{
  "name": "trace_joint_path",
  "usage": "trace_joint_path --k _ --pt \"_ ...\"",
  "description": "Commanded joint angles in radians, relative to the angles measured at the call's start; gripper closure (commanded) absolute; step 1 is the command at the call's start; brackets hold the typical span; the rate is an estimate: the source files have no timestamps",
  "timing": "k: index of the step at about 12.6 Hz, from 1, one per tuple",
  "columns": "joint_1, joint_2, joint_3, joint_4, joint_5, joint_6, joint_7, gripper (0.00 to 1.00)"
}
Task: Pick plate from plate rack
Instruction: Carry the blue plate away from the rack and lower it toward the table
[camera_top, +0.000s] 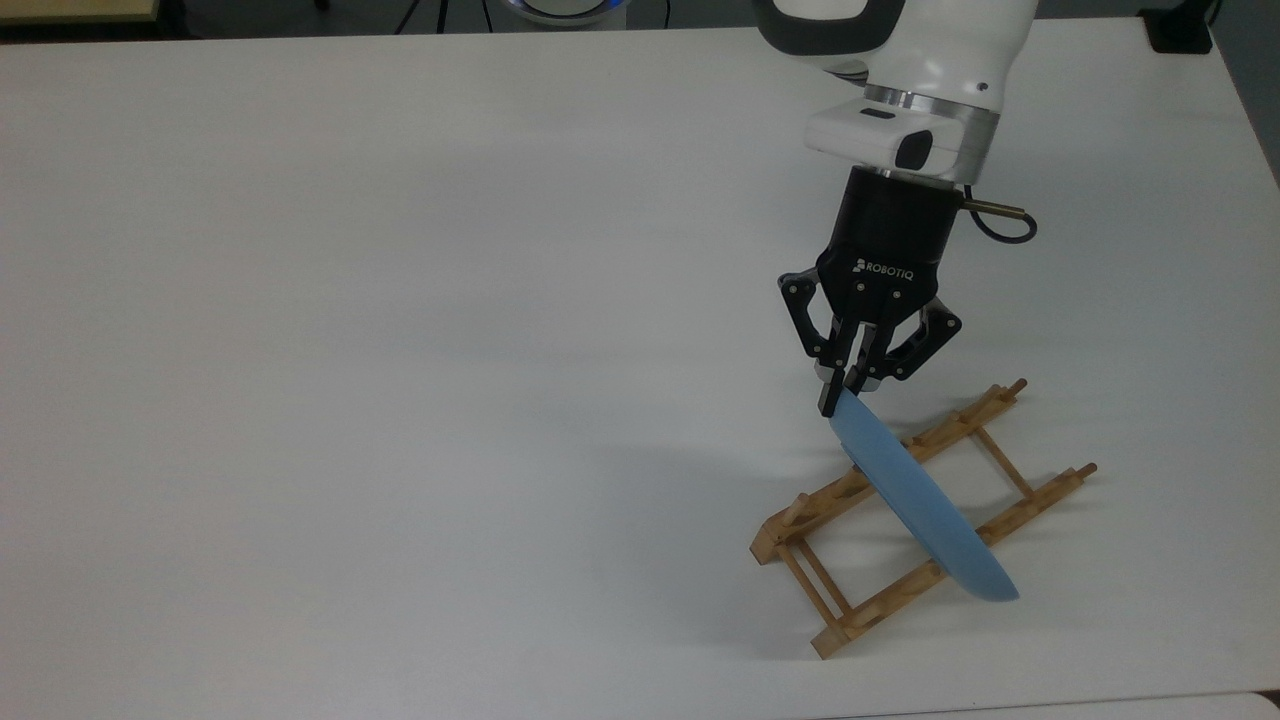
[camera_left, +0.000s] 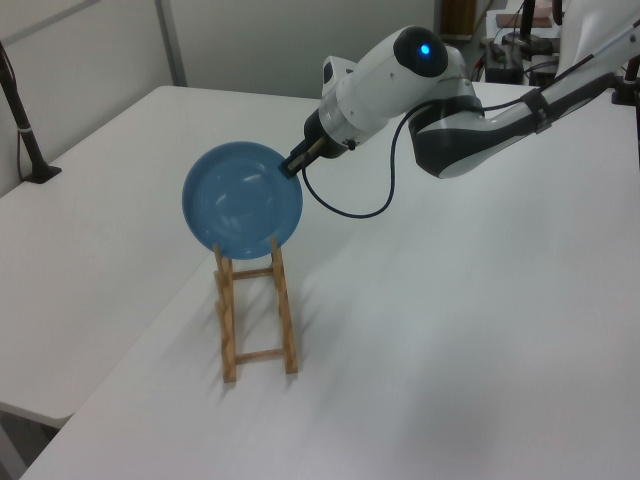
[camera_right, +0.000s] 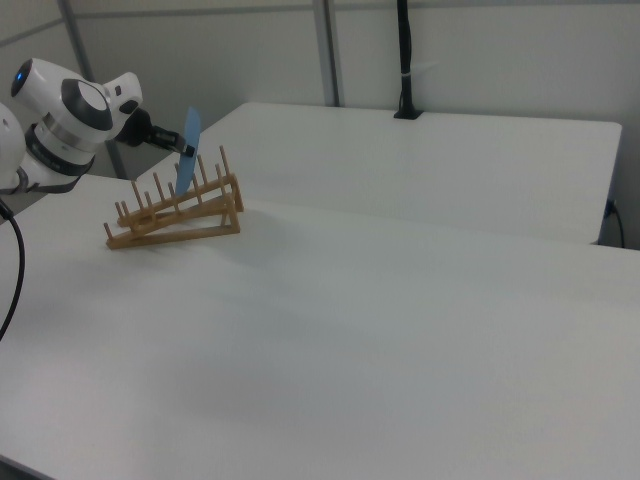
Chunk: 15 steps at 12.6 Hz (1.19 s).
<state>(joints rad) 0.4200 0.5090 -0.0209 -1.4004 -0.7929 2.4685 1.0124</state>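
A: Top view first. The gripper (camera_top: 838, 395) has its two black fingers pinched tight on the upper rim of the plate (camera_top: 920, 500), at the plate's end toward the top view's left.

B: And the plate itself?

A: Seen nearly edge-on, a blue sliver running down toward the top view's right, crossing both rails of the plate rack (camera_top: 925, 520). Its lower end overhangs the rail nearer the camera. The rack lies slantwise on the white table (camera_top: 400, 350).

B: Over to the left view.

A: Here the plate (camera_left: 242, 200) shows its full round glossy face, standing upright over the far end of the plate rack (camera_left: 255, 305). The gripper (camera_left: 291, 166) bites the rim on the left view's right side, with the white arm (camera_left: 390, 70) reaching in from the upper right. A black cable (camera_left: 350, 205) loops below the wrist.

B: Is the plate clear of the pegs?

A: Its bottom edge overlaps the tops of the rack's two rails; whether it touches them, I cannot tell.

B: Right view, then.

A: The plate (camera_right: 188, 145) is a thin blue blade again, upright between the pegs, rising well above them. The gripper (camera_right: 181, 150) clamps it from the right view's left. The plate rack (camera_right: 175, 212) appears tilted, its end toward the right view's right raised higher.
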Motion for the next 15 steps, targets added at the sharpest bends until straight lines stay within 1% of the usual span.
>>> trace_joint_path --k 1,2,3,4,6,7,8,9,10,11,12,14,15 --pt "-0.010 -0.081 -0.005 -0.031 -0.006 0.012 0.020 1.00" --pt "-0.023 -0.119 -0.002 -0.069 0.003 0.012 0.022 1.00" --pt "-0.035 -0.156 0.001 -0.112 0.038 0.010 0.018 1.00" --pt "-0.056 -0.191 0.004 -0.149 0.088 0.006 -0.012 1.00" --pt "-0.102 -0.252 0.009 -0.218 0.264 0.001 -0.160 1.00" --pt "-0.128 -0.282 0.009 -0.238 0.350 -0.038 -0.248 1.00" --pt "-0.150 -0.300 0.009 -0.241 0.451 -0.099 -0.356 1.00" --pt "-0.177 -0.322 0.009 -0.241 0.569 -0.174 -0.500 1.00" --pt "-0.210 -0.345 0.009 -0.238 0.700 -0.274 -0.667 1.00" --pt "-0.252 -0.366 0.007 -0.233 0.804 -0.396 -0.833 1.00" --pt "-0.292 -0.378 0.004 -0.229 0.864 -0.505 -0.970 1.00" --pt "-0.364 -0.389 -0.001 -0.233 0.906 -0.650 -1.192 1.00" --pt "-0.403 -0.386 -0.001 -0.244 0.934 -0.675 -1.281 1.00"
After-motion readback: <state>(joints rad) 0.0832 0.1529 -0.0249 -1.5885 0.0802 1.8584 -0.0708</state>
